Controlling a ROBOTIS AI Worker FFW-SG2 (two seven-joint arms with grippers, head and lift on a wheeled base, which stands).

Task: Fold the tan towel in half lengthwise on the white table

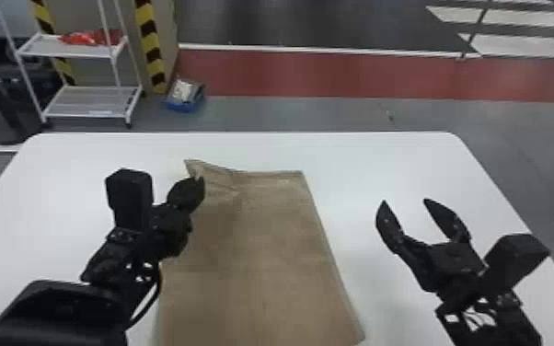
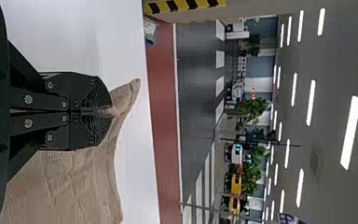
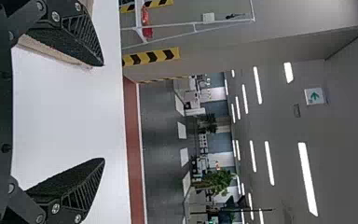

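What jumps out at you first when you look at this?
Probably the two black robot arms over a white table: the left gripper pinches a far corner of the tan towel, while the right gripper hangs open beside it. Behind, a red floor band and yellow-black stripes stand out.

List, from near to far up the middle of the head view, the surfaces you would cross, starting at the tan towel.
Tan towel → white table → grey floor → red floor strip → thin white line → dark floor.
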